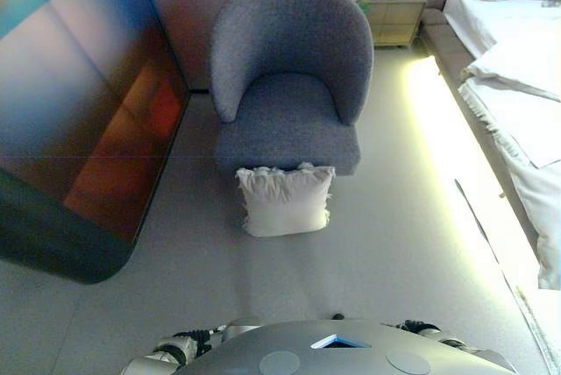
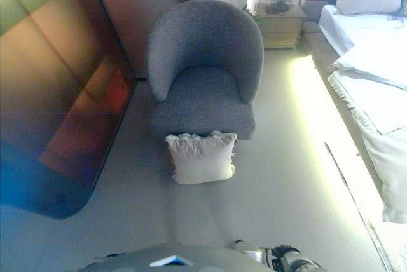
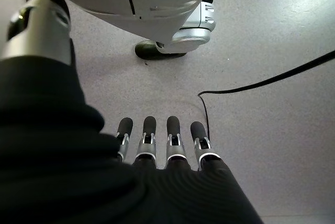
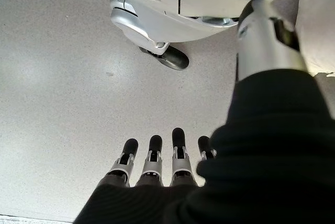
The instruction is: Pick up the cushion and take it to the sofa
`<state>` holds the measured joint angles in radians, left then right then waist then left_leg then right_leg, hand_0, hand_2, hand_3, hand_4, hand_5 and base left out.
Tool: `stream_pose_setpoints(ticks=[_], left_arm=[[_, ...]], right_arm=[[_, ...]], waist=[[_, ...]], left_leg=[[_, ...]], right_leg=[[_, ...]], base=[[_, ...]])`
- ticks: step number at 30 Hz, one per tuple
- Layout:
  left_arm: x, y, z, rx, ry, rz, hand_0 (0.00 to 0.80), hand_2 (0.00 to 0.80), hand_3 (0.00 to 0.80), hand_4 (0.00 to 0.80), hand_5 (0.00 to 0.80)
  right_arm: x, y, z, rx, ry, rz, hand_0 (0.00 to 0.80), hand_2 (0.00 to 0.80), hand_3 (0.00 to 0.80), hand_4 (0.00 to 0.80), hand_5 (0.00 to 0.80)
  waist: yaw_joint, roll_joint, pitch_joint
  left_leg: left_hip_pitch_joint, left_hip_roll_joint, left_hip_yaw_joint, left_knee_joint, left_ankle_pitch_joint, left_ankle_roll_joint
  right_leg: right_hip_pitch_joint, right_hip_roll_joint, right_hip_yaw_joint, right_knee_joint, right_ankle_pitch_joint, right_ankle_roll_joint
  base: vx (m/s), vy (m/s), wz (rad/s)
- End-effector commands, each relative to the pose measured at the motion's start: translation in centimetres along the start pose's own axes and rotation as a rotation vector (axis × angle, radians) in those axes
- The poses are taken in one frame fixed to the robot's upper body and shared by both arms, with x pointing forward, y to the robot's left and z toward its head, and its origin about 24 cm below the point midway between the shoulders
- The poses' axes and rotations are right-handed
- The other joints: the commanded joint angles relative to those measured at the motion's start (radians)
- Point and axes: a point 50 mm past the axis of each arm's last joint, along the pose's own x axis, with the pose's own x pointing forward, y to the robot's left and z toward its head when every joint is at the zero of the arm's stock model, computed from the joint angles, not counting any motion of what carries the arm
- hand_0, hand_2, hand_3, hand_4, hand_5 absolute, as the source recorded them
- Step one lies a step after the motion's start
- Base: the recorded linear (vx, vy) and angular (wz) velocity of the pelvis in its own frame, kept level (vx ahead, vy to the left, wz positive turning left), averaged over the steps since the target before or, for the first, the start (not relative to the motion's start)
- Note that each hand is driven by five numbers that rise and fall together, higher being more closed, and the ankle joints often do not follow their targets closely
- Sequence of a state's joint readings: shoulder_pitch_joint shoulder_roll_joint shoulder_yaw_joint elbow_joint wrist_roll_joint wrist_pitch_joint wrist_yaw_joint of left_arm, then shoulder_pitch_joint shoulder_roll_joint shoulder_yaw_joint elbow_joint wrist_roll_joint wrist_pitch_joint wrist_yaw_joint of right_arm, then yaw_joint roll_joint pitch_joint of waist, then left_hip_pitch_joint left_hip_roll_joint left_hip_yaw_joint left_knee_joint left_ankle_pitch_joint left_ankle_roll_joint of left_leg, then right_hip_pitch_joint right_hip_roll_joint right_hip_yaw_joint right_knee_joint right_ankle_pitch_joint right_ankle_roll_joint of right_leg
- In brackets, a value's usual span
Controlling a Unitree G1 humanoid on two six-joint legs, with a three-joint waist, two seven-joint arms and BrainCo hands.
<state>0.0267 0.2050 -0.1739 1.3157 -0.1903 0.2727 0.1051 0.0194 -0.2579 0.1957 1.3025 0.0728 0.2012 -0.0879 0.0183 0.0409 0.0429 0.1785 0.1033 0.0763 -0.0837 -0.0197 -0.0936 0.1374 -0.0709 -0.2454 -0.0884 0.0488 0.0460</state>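
A white square cushion (image 1: 286, 201) stands on the grey floor, leaning against the front of a grey round-backed armchair (image 1: 289, 86). It also shows in the right eye view (image 2: 201, 157). My left hand (image 3: 162, 145) hangs at my side over bare floor, fingers straight and empty. My right hand (image 4: 157, 161) hangs the same way, fingers straight and empty. Both hands are well short of the cushion and show only in part at the bottom of the eye views.
A large dark panel (image 1: 79, 103) stands at the left. A bed with white covers (image 1: 517, 68) runs along the right, with a wooden nightstand (image 1: 392, 12) behind the armchair. A black cable (image 3: 261, 82) lies on the floor by my left hand.
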Motion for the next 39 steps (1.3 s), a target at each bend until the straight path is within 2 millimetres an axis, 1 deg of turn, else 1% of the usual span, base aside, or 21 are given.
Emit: stream_pose_setpoints(ticks=[1,11,15,17,18,19,20,21,22,24,26,28,30,32,33,34,35,36,37,38,39], left_arm=[[-0.2,1.0,2.0,0.005,-0.023,0.033,0.0,0.0,0.0,0.0,0.0],[-0.2,1.2,1.9,0.01,-0.013,0.049,0.0,0.0,0.0,0.0,0.0],[-0.2,1.3,2.0,0.004,-0.016,0.058,0.0,0.0,0.0,0.0,0.0],[-0.3,1.2,2.2,-0.016,-0.029,0.056,0.0,0.0,0.0,0.0,0.0],[-0.3,1.2,2.4,-0.026,-0.036,0.052,0.0,0.0,0.0,0.0,0.0],[-0.3,1.1,2.5,-0.041,-0.041,0.042,0.0,0.0,0.0,0.0,0.0],[-0.3,0.9,2.6,-0.062,-0.044,0.03,0.0,0.0,0.0,0.0,0.0],[-0.3,0.6,2.6,-0.088,-0.045,0.014,0.0,0.0,0.0,0.0,0.0],[-0.3,0.4,2.5,-0.098,-0.046,0.006,0.0,0.0,0.0,0.0,0.0],[-0.2,0.5,2.1,-0.11,-0.05,0.003,0.0,0.0,0.0,0.0,0.0],[-0.1,1.0,1.4,-0.113,-0.042,0.017,0.0,0.0,0.0,0.0,0.0],[0.0,1.4,0.5,-0.105,-0.02,0.024,0.0,0.0,0.0,0.0,0.0],[0.2,1.6,-0.9,-0.088,0.017,0.019,0.0,0.0,0.0,0.0,0.0],[0.3,1.4,-2.3,-0.08,0.058,0.003,0.0,0.0,0.0,0.0,0.0],[0.3,1.4,-2.6,-0.079,0.067,-0.003,0.0,0.0,0.0,0.0,0.0],[0.3,1.3,-3.1,-0.083,0.087,-0.011,0.0,0.0,0.0,0.0,0.0],[0.3,1.2,-3.3,-0.08,0.094,-0.017,0.0,0.0,0.0,0.0,0.0],[0.3,1.2,-3.3,-0.075,0.096,-0.023,0.0,0.0,0.0,0.0,0.0],[0.3,1.2,-3.1,-0.068,0.091,-0.023,0.0,0.0,0.0,0.0,0.0],[0.3,1.2,-2.8,-0.06,0.081,-0.019,0.0,0.0,0.0,0.0,0.0],[0.3,1.3,-2.5,-0.056,0.069,-0.016,0.0,0.0,0.0,0.0,0.0]], right_arm=[[-0.1,0.3,1.3,0.021,-0.006,0.017,0.0,0.0,0.0,0.0,0.0],[-0.1,0.3,1.3,0.019,-0.001,0.022,0.0,0.0,0.0,0.0,0.0],[-0.1,0.0,1.6,0.005,-0.012,0.016,0.0,0.0,0.0,0.0,0.0],[-0.1,-0.3,2.2,-0.01,-0.028,0.016,0.0,0.0,0.0,0.0,0.0],[-0.1,-0.6,2.6,-0.016,-0.038,0.014,0.0,0.0,0.0,0.0,0.0],[-0.2,-0.8,3.1,-0.023,-0.046,0.007,0.0,0.0,0.0,0.0,0.0],[-0.2,-1.1,3.5,-0.026,-0.053,-0.002,0.0,0.0,0.0,0.0,0.0],[-0.3,-1.4,3.8,-0.029,-0.056,-0.01,0.0,0.0,0.0,0.0,0.0],[-0.3,-1.6,4.0,-0.028,-0.058,-0.014,0.0,0.0,0.0,0.0,0.0],[-0.3,-2.0,4.4,-0.037,-0.075,-0.013,0.0,0.0,0.0,0.0,0.0],[-0.3,-2.0,4.4,-0.047,-0.08,-0.011,0.0,0.0,0.0,0.0,0.0],[-0.3,-2.0,4.1,-0.044,-0.07,-0.009,0.0,0.0,0.0,0.0,0.0],[-0.2,-2.0,3.4,-0.056,-0.051,-0.007,0.0,0.0,0.0,0.0,0.0],[-0.1,-2.0,2.7,-0.076,-0.029,-0.009,0.0,0.0,0.0,0.0,0.0],[-0.1,-2.0,2.5,-0.075,-0.021,-0.009,0.0,0.0,0.0,0.0,0.0],[-0.1,-1.9,2.0,-0.072,0.0,-0.008,0.0,0.0,0.0,0.0,0.0],[-0.1,-1.9,1.7,-0.064,0.015,-0.01,0.0,0.0,0.0,0.0,0.0],[0.0,-1.9,1.3,-0.048,0.034,-0.017,0.0,0.0,0.0,0.0,0.0],[0.0,-1.8,1.1,-0.032,0.048,-0.021,0.0,0.0,0.0,0.0,0.0],[0.0,-1.6,0.9,-0.013,0.057,-0.024,0.0,0.0,0.0,0.0,0.0],[0.0,-1.5,0.8,-0.002,0.064,-0.022,0.0,0.0,0.0,0.0,0.0]], waist=[[0.032,-0.061,0.041],[0.032,-0.059,0.041],[0.03,-0.061,0.057],[0.03,-0.074,0.073],[0.032,-0.087,0.086],[0.036,-0.096,0.105],[0.039,-0.099,0.126],[0.044,-0.097,0.145],[0.05,-0.087,0.157],[0.075,-0.057,0.177],[0.105,-0.02,0.181],[0.137,-0.001,0.174],[0.17,0.006,0.162],[0.196,0.003,0.145],[0.201,0.002,0.141],[0.212,0.004,0.127],[0.215,0.004,0.119],[0.212,-0.001,0.11],[0.206,-0.005,0.1],[0.206,-0.01,0.095],[0.205,-0.016,0.091]], left_leg=[[-0.038,-0.032,0.04,-0.004,0.012,0.044],[-0.034,-0.026,0.031,-0.004,0.014,0.04],[-0.033,-0.02,0.022,0.031,0.015,0.039],[-0.077,-0.026,0.018,0.158,-0.025,0.041],[-0.115,-0.037,0.017,0.249,-0.055,0.047],[-0.161,-0.041,0.017,0.348,-0.051,0.048],[-0.207,-0.04,0.016,0.436,-0.031,0.045],[-0.247,-0.039,0.024,0.491,-0.007,0.044],[-0.27,-0.037,0.034,0.496,0.013,0.042],[-0.326,-0.028,0.044,0.441,0.073,0.033],[-0.366,-0.002,0.045,0.318,0.169,0.011],[-0.395,0.021,0.034,0.201,0.231,-0.004],[-0.409,0.046,0.017,0.105,0.285,-0.022],[-0.417,0.07,0.021,0.039,0.304,-0.037],[-0.419,0.076,0.02,0.036,0.305,-0.039],[-0.439,0.107,0.018,0.02,0.312,-0.052],[-0.445,0.124,0.023,0.024,0.318,-0.056],[-0.435,0.132,0.052,0.029,0.29,-0.048],[-0.426,0.132,0.081,0.036,0.281,-0.042],[-0.43,0.125,0.084,0.052,0.278,-0.035],[-0.442,0.115,0.074,0.084,0.268,-0.026]], right_leg=[[0.016,-0.054,0.013,0.048,-0.054,0.044],[0.02,-0.04,0.017,0.055,-0.069,0.035],[0.007,-0.03,0.033,0.089,-0.084,0.017],[-0.017,-0.042,0.034,0.122,-0.09,0.003],[-0.033,-0.055,0.035,0.145,-0.093,-0.007],[-0.048,-0.062,0.033,0.167,-0.097,-0.021],[-0.061,-0.066,0.033,0.187,-0.098,-0.032],[-0.066,-0.066,0.036,0.208,-0.1,-0.042],[-0.064,-0.061,0.042,0.226,-0.111,-0.043],[-0.042,-0.043,0.057,0.255,-0.148,-0.037],[0.017,-0.008,0.087,0.269,-0.208,-0.029],[0.083,0.012,0.112,0.262,-0.246,-0.024],[0.166,0.018,0.153,0.261,-0.308,-0.025],[0.239,0.006,0.183,0.273,-0.378,-0.024],[0.251,0.001,0.187,0.277,-0.39,-0.023],[0.283,-0.012,0.198,0.284,-0.416,-0.019],[0.301,-0.023,0.202,0.29,-0.431,-0.015],[0.311,-0.051,0.193,0.299,-0.422,0.003],[0.32,-0.069,0.186,0.309,-0.416,0.018],[0.323,-0.086,0.187,0.324,-0.408,0.031],[0.32,-0.103,0.191,0.346,-0.387,0.045]], base=[[0.0,0.0,0.0],[0.014,-0.042,0.02],[0.02,-0.086,0.03],[-0.042,-0.092,0.07],[-0.074,-0.1,0.22],[-0.08,-0.1,0.31],[-0.047,-0.086,0.32],[-0.006,-0.04,0.15],[0.082,0.008,-0.08],[0.225,0.041,-0.22],[0.459,0.039,-0.13],[0.584,0.049,-0.21],[0.67,0.098,-0.4],[0.684,0.161,-0.03],[0.735,0.23,0.04],[0.693,0.252,-0.17],[0.792,0.319,-0.15],[0.661,0.303,-0.22],[0.614,0.29,-0.28],[0.535,0.245,-0.28],[0.575,0.245,-0.28]])
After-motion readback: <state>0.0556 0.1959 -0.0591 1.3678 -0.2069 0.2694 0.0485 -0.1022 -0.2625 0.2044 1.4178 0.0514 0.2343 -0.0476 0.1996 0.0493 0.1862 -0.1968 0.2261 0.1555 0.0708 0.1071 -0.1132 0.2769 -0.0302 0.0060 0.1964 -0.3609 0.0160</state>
